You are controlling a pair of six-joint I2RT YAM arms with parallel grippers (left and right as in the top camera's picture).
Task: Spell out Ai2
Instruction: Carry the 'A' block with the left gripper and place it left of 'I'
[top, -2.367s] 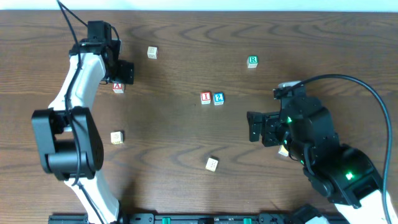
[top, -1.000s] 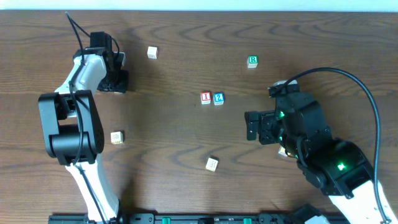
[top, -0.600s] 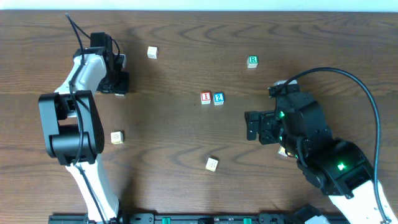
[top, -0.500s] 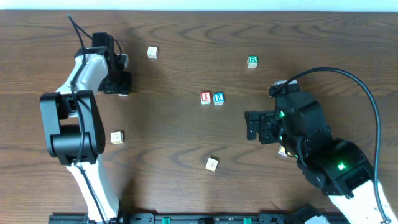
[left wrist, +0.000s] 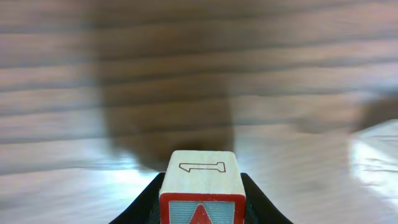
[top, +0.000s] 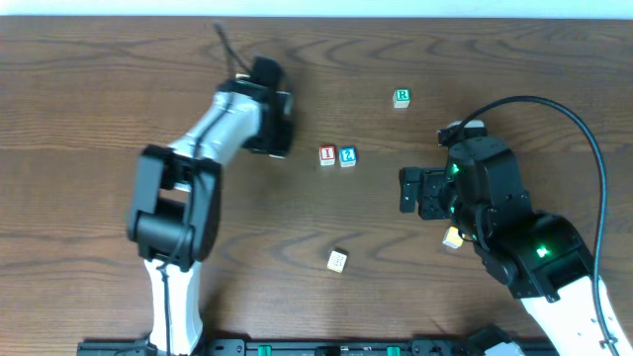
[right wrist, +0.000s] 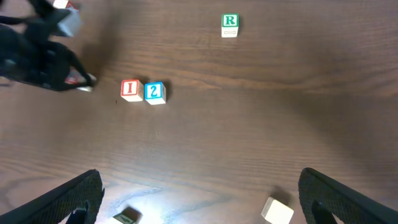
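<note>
While the left gripper (top: 274, 136) is closed on the A block (left wrist: 202, 202), its dark fingers (left wrist: 148, 206) press against the two sides of that cube. The cube's top face bears an outlined 1. The face toward the wrist camera has a red border, and only the red peak of a letter shows inside it. Beyond the cube the worktop (top: 297, 227) is blurred, with a dark shadow lying on it, and I cannot tell whether the cube touches the wood.

From overhead, this gripper sits just left of the I block (top: 327, 155), apart from it. The I block nearly touches the 2 block (top: 347, 156) on its right, and the pair forms a short row near the middle of the worktop.

The right gripper (top: 410, 191) is spread wide with nothing between its fingers, which show at the lower corners of the right wrist view. It hovers to the right of the row, well apart from it.

An R block (top: 402, 97) with a green letter lies farther back. A pale block (top: 337, 260) lies toward the front edge, and another pale cube (top: 452, 237) sits close under the right arm.
</note>
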